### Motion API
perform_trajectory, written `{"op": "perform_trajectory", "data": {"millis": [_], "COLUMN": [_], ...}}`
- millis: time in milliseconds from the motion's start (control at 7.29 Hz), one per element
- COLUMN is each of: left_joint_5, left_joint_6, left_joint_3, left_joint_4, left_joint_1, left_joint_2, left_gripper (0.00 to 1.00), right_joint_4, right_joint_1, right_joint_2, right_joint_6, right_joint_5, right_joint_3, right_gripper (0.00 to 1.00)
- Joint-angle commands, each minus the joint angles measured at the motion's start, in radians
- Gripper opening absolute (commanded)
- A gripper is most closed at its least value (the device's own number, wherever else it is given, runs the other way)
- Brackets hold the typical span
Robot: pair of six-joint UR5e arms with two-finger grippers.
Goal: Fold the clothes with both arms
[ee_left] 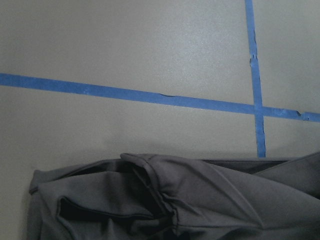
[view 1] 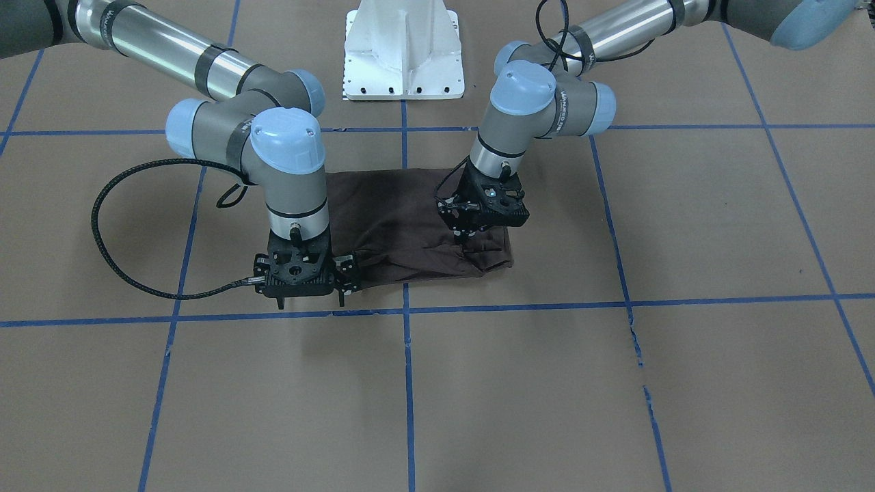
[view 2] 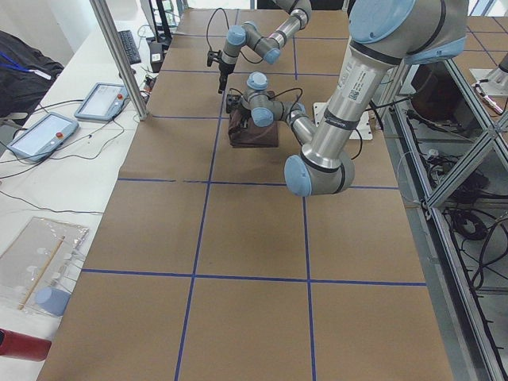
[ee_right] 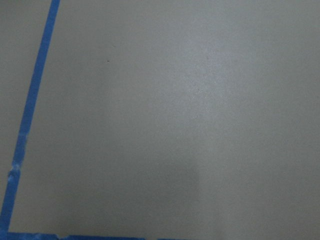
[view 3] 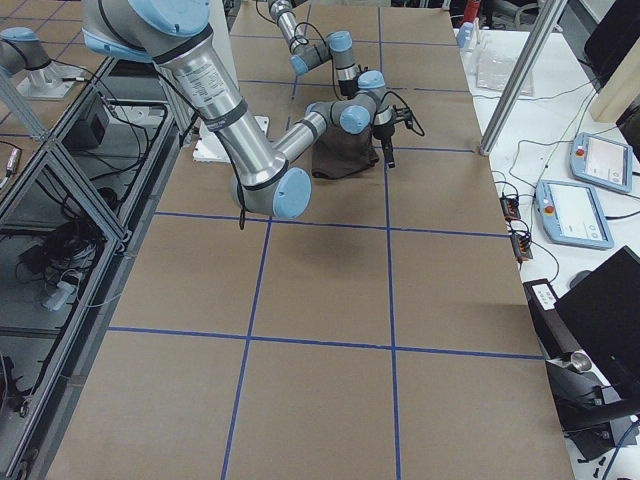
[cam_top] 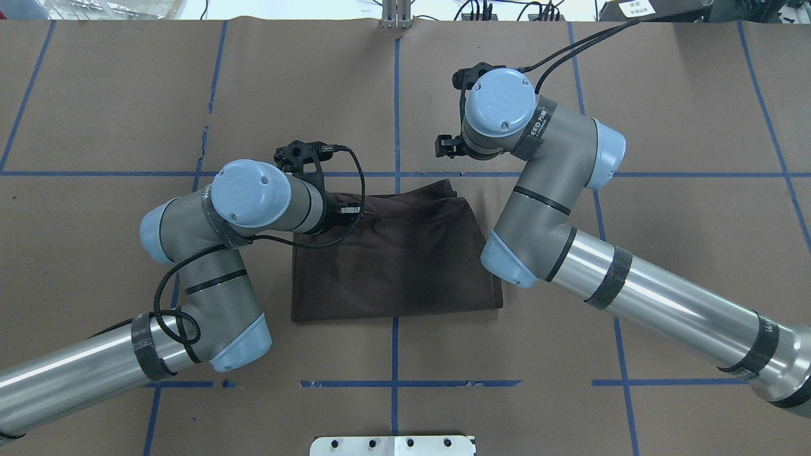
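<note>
We see dark brown T-shirt point(view 1: 403, 225) folded, its corner under L gripper point(view 1: 472, 231); R gripper point(view 1: 302, 279) just beside opp. corner. L gripper is shut, R gripper open.

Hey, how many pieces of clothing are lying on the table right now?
1. The dark brown T-shirt lies folded near the middle of the table. Its folded layers could hide something beneath them; the views cannot settle that.

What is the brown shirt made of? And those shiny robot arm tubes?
The shirt looks like soft matte knit cloth, likely cotton: it wrinkles and folds. The arm tubes look like polished metal, maybe aluminium: they show bright glints.
</note>
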Motion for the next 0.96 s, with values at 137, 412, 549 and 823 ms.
{"op": "perform_trajectory", "data": {"millis": [137,412,549,823], "left_joint_5": [0.010,0.009,0.009,0.007], "left_joint_6": [0.036,0.076,0.079,0.079], "left_joint_3": [0.009,0.069,0.146,0.176], "left_joint_4": [0.003,0.012,0.011,-0.001], "left_joint_1": [-0.028,-0.086,-0.096,-0.097], "left_joint_2": [-0.004,-0.038,-0.086,-0.099], "left_gripper": [0.00,0.00,0.00,0.05], "right_joint_4": [0.000,0.000,0.000,0.005], "right_joint_1": [0.000,0.000,0.000,0.000], "right_joint_2": [0.000,-0.002,-0.002,-0.002], "right_joint_6": [0.000,0.000,0.000,0.000], "right_joint_5": [0.000,0.000,0.000,0.000], "right_joint_3": [0.000,0.000,0.000,0.000], "right_gripper": [1.00,1.00,1.00,1.00]}}
